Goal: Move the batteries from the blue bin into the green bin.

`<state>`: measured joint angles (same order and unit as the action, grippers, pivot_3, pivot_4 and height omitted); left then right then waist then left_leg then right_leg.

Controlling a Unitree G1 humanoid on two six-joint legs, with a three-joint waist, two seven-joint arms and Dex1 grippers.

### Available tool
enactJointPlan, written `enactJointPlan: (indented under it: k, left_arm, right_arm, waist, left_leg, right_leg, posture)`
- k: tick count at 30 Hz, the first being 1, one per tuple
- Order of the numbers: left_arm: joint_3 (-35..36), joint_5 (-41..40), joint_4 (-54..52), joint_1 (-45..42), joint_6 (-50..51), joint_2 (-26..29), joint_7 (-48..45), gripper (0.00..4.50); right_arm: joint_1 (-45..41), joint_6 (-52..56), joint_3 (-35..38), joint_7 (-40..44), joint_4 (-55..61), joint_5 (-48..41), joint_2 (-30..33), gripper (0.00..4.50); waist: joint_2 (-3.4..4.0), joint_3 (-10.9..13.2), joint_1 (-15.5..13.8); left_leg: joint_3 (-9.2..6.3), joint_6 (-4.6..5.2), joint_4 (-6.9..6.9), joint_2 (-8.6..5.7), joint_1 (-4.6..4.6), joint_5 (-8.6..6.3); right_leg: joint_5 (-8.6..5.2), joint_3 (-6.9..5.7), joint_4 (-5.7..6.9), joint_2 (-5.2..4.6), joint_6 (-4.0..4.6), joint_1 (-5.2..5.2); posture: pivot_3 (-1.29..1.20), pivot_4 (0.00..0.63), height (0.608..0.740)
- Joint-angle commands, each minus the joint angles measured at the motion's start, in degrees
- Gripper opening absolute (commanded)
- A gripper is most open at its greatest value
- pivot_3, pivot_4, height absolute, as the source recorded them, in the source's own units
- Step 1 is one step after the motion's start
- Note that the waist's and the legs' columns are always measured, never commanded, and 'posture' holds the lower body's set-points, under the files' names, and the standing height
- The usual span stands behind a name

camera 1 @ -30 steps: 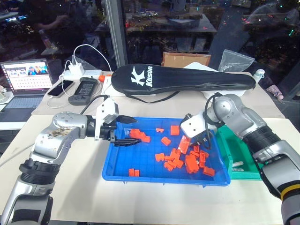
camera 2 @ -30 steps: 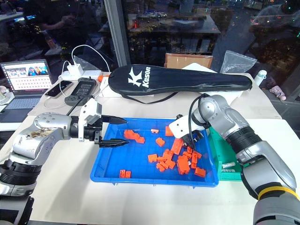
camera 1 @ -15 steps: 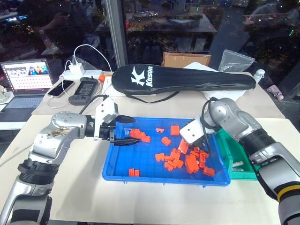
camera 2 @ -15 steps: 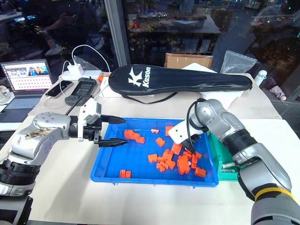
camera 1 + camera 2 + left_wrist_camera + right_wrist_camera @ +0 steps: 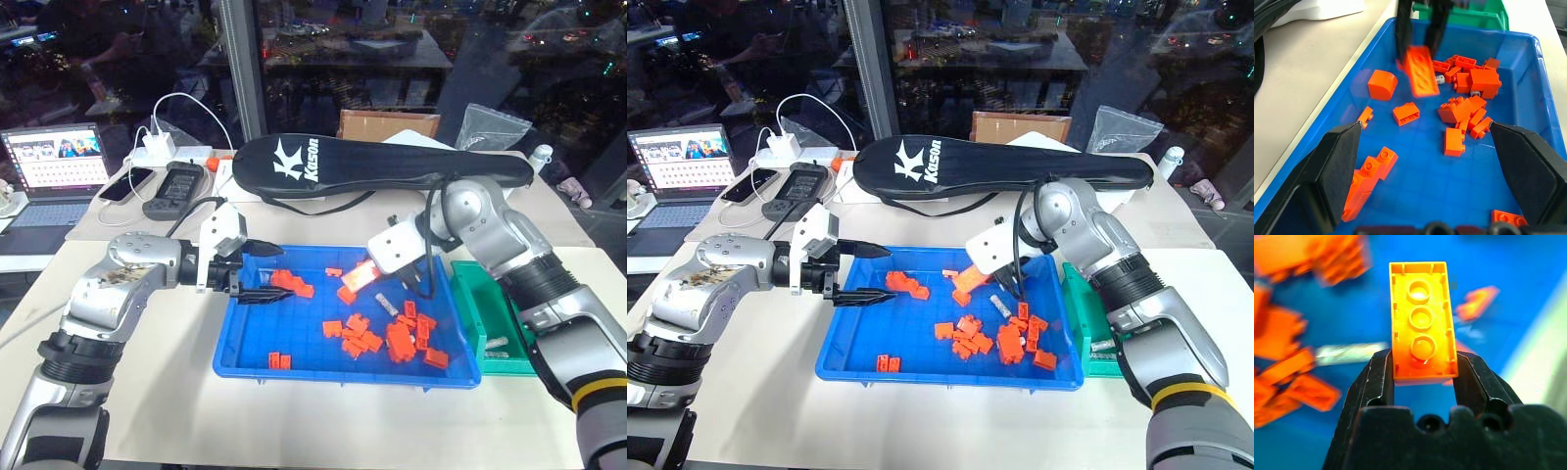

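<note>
Jaws of the right gripper [image 5: 1422, 377] are clamped on the short end of an orange block [image 5: 1422, 318], with the block's hollow underside turned toward the wrist camera. Jaws of the left gripper [image 5: 266, 271] are spread wide and nothing is held between them.

A wrong item is gripped: the block is not a battery. If it is carried to the green bin [image 5: 500, 328], the bin is contaminated and a sorting error results. The block is pinched near one end only, so it may pivot or slip out during travel and scatter the orange pile [image 5: 397, 338] below, burying the battery. One battery [image 5: 388, 305] is seen lying on the floor of the blue bin [image 5: 294, 364], just below the held block and beside the orange pile; it is exposed now and could be knocked if the block is dropped. At least one battery [image 5: 495, 343] is already seen inside the green bin.

The right arm is raised above the middle of the blue bin, with its gripper angled steeply downward. The left arm is held roughly level at the bin's left rim, its fingers pointing across the tray over a cluster of blocks.
</note>
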<state>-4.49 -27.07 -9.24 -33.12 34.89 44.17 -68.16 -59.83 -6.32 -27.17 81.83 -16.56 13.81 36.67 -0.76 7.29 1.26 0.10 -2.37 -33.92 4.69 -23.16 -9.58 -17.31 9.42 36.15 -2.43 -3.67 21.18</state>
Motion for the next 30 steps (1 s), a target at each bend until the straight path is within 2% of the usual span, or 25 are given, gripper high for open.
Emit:
enactJointPlan:
  k: [1,6,8,9,12,14,18,20,21,23,26,30]
  left_arm:
    - [0.53,-0.01,-0.26,-1.60,-1.34,0.07,-0.39,4.50]
    - [0.64,-0.13,0.03,-2.02,-1.10,0.55,-0.91,4.50]
    - [0.57,-0.12,-0.06,-1.88,-1.07,0.75,-1.05,4.50]
    - [0.49,-0.16,-0.04,-1.89,-1.01,0.81,-1.18,4.50]
    - [0.41,-0.24,-0.17,-1.82,-0.94,0.82,-1.37,4.50]
    - [0.15,-0.23,-0.15,-1.83,-1.02,0.53,-1.50,4.50]
    - [-0.61,0.18,0.76,-2.47,-1.63,-0.36,-1.69,4.50]
    - [-1.10,0.30,1.35,-2.91,-2.01,-0.88,-1.98,4.50]
    - [-1.36,0.47,1.70,-3.14,-2.24,-1.13,-2.14,4.50]
    - [-1.69,0.63,2.18,-3.45,-2.60,-1.43,-2.48,4.50]
    - [-2.55,1.03,3.49,-4.56,-3.39,-2.21,-3.11,4.50]
    - [-3.48,1.59,4.98,-5.82,-4.24,-3.13,-3.91,4.50]
  right_arm:
    - [2.65,11.02,1.70,-4.82,6.15,-2.04,-6.42,1.74]
    - [7.05,14.57,0.47,-8.15,11.41,-1.62,-10.54,1.74]
    - [8.22,16.89,1.20,-10.41,13.08,-2.70,-12.62,2.48]
    - [8.80,17.75,1.45,-10.80,14.12,-2.92,-12.62,2.69]
    - [9.83,22.30,3.02,-10.17,17.43,-4.10,-10.69,3.64]
    - [9.80,30.17,5.83,-10.11,19.86,-6.14,-9.12,4.34]
    - [9.89,49.85,12.00,-8.89,25.53,-11.84,-4.13,4.43]
    - [11.16,56.78,15.67,-15.23,28.31,-9.29,-1.75,4.43]
    - [12.18,59.97,15.80,-19.47,30.18,-5.74,-0.09,4.43]
    - [12.86,66.19,15.17,-21.03,32.83,-5.66,2.42,4.43]
    - [14.06,78.35,15.10,-19.39,37.26,-10.99,5.21,4.43]
    - [16.98,85.89,12.99,-23.59,40.88,-13.02,6.49,4.43]
  waist:
    - [0.00,0.00,0.15]
    - [0.00,0.00,-0.59]
    - [0.00,0.00,-0.51]
    - [0.00,0.00,-0.44]
    - [0.00,0.00,-0.44]
    - [0.00,0.00,-0.64]
    - [0.00,0.00,-0.67]
    - [0.00,0.00,-0.59]
    - [0.00,0.00,-0.56]
    - [-0.01,0.00,-0.56]
    - [-0.01,0.00,-0.32]
    - [-0.01,0.00,-0.07]
  left_leg:
    - [0.01,0.00,0.00,0.00,0.00,0.00]
    - [-0.01,0.00,-0.06,-0.01,-0.09,0.00]
    - [-0.01,0.00,-0.08,-0.01,-0.09,0.00]
    - [-0.01,0.00,-0.07,0.00,-0.08,0.00]
    - [-0.02,0.00,-0.05,0.00,-0.06,0.00]
    - [-0.02,-0.01,-0.06,0.00,-0.08,0.01]
    - [-0.02,-0.01,-0.07,0.00,-0.09,0.01]
    - [-0.02,-0.01,-0.05,0.00,-0.09,0.01]
    - [-0.03,-0.01,-0.05,0.00,-0.09,0.01]
    - [-0.02,-0.01,-0.04,0.00,-0.10,0.01]
    - [-0.02,-0.02,-0.02,0.00,-0.11,0.01]
    - [-0.03,-0.01,0.02,0.00,-0.10,0.00]
  right_leg:
    - [0.01,0.00,0.04,0.00,0.01,0.02]
    - [0.00,-0.05,0.02,0.00,0.00,0.03]
    - [0.00,-0.05,0.03,0.00,0.00,0.04]
    - [0.00,-0.06,0.06,0.00,0.00,0.05]
    - [0.00,-0.07,0.08,0.01,0.00,0.06]
    - [0.00,-0.07,0.07,0.00,0.00,0.04]
    - [0.00,-0.09,0.05,0.00,0.00,0.04]
    - [0.00,-0.09,0.05,0.00,0.01,0.05]
    - [0.00,-0.09,0.05,0.00,0.01,0.06]
    - [0.00,-0.09,0.04,0.00,0.01,0.09]
    - [-0.02,-0.08,0.01,0.00,0.00,0.12]
    - [-0.02,-0.08,0.01,0.01,0.01,0.12]
  posture:
    - [0.00,0.150,0.731]
    - [0.00,0.150,0.731]
    - [0.00,0.150,0.731]
    - [0.00,0.150,0.731]
    - [0.00,0.150,0.731]
    - [0.00,0.150,0.731]
    - [0.00,0.150,0.731]
    - [0.00,0.150,0.731]
    - [0.00,0.150,0.731]
    - [0.00,0.150,0.731]
    - [0.00,0.150,0.731]
    - [0.00,0.150,0.731]
